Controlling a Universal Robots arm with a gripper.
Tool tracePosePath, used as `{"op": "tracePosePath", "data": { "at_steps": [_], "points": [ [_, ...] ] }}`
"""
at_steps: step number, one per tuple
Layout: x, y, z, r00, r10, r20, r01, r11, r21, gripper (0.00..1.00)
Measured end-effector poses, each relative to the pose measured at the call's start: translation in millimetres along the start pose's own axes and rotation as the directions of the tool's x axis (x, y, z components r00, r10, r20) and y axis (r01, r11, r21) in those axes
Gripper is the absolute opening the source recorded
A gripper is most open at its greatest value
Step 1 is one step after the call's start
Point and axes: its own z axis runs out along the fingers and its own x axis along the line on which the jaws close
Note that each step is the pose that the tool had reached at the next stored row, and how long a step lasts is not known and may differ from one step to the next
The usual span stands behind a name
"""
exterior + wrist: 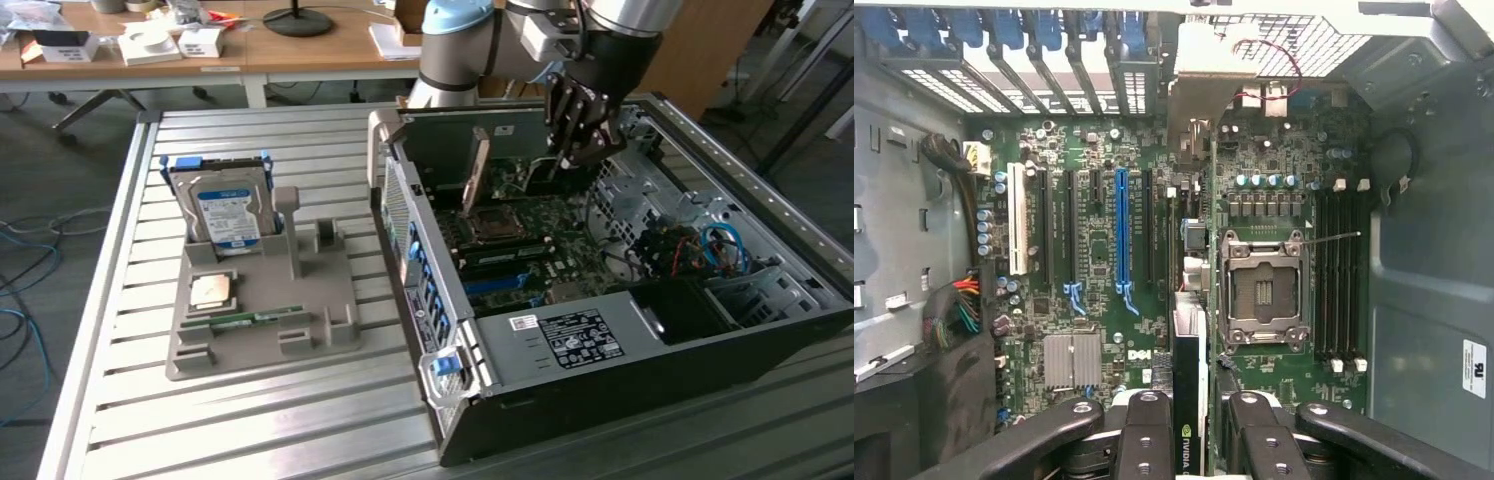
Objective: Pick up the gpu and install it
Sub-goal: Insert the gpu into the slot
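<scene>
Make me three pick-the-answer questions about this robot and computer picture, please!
1. Where is the gpu? A) on the floor B) inside the computer case, in the gripper C) on a chair
2. What colour is the tray holding the hard drive? A) grey B) red C) yellow
3. Is the computer case open or shut? A) shut B) open C) taped over
Answers: 1 B, the fingers flank the card over the motherboard. 2 A, the tray is plain grey. 3 B, the motherboard shows inside.
</scene>
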Motion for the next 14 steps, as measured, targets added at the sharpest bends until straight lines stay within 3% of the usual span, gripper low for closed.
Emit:
{"op": "tracePosePath", "data": {
  "at_steps": [14],
  "points": [
    [0.2, 0.2, 2.7, 1.0, 0.0, 0.0, 0.0, 1.0, 0.0, 0.26]
  ]
}}
